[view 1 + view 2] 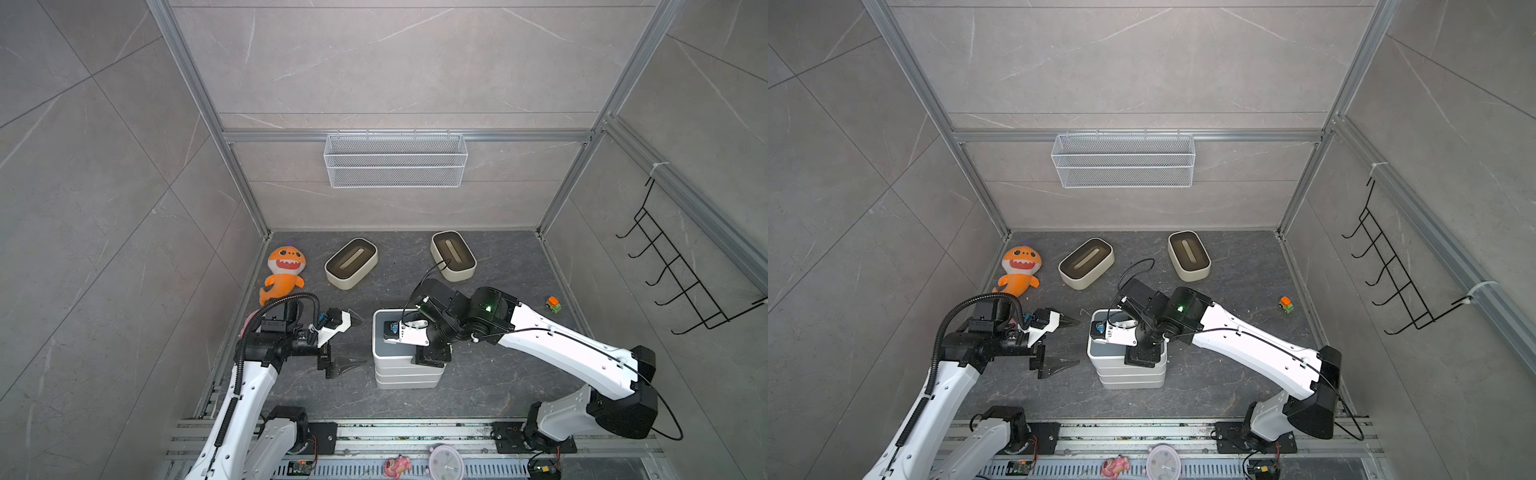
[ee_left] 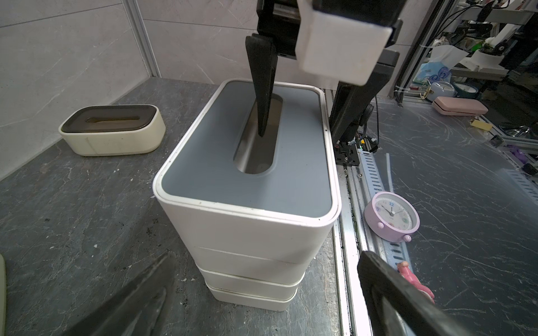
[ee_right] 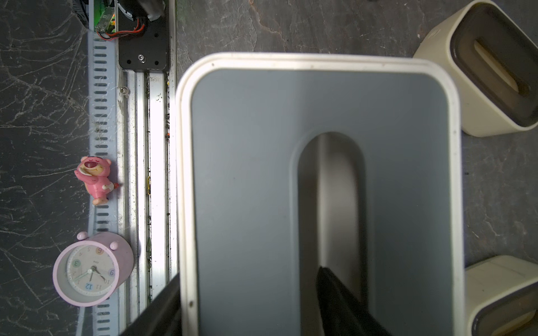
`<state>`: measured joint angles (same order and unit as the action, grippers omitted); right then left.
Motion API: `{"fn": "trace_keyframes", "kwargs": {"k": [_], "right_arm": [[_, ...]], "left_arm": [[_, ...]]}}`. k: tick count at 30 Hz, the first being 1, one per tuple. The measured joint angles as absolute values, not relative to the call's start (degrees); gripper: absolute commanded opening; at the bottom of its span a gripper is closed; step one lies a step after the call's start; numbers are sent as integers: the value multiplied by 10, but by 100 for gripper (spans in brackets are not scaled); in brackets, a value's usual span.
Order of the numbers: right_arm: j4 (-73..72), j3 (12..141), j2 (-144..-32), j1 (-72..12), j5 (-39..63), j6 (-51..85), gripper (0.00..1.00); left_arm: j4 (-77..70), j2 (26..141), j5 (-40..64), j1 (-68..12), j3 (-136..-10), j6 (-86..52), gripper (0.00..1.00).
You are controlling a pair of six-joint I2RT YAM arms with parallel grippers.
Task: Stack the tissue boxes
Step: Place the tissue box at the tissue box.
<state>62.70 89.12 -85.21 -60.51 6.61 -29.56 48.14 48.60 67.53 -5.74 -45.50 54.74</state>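
Two small things lie nearest, on the metal rail point(image 1: 374, 432) at the near edge: a round pink alarm clock point(image 1: 445, 463) and, just left of it, a pink bear figure point(image 1: 397, 465). Past them, about the middle of the dark stone bench point(image 1: 498, 374), stands the stack of white rectangular tissue boxes point(image 1: 409, 376), one upon another and upright. I cannot count for sure how many it holds.

The top box point(image 2: 221, 186) has a grey lid with a long slot. My right claw point(image 3: 248, 275) hangs over it pointing down, one finger point(image 2: 263, 87) inside the slot and the other outside the box's near wall. The right wrist view shows a gap between the inner finger and the slot's edge, so this claw is parted and clamps nothing. My left claw point(image 1: 356, 340) is just left of the stack, not touching it, its jaws spread wide and empty.

At the right, well apart, sits a small green and orange toy car point(image 1: 553, 304). Farther back lie two rounded cream tissue boxes with dark-brown slotted lids: the left cream box point(image 1: 351, 263) and the right cream box point(image 1: 455, 249), apart from each other and from the stack. An orange plush shark point(image 1: 284, 270) lies in the far left corner. A white wire mesh basket point(image 1: 395, 160) hangs on the far wall.
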Motion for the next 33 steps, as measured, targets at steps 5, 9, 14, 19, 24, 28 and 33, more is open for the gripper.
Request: {"fn": "trace_keyframes", "kwargs": {"k": [5, 9, 14, 19, 24, 28, 33], "right_arm": [[627, 891, -851, -605, 66, -296, 73], [627, 891, -849, -605, 66, -296, 73], [628, 895, -847, -605, 63, -296, 74], [630, 908, -845, -605, 64, -296, 74], [634, 917, -837, -605, 68, -296, 75], [640, 920, -818, -605, 76, -296, 75], [649, 943, -789, -604, 79, -301, 75]], "left_arm": [[481, 486, 675, -57, -455, 546, 99], [481, 486, 675, -57, -455, 546, 99], [481, 486, 675, -57, -455, 546, 99], [481, 487, 675, -57, -455, 545, 99], [482, 488, 675, -57, -455, 544, 99], [482, 490, 675, -57, -455, 544, 99], [481, 490, 674, -57, -455, 544, 99]]}}
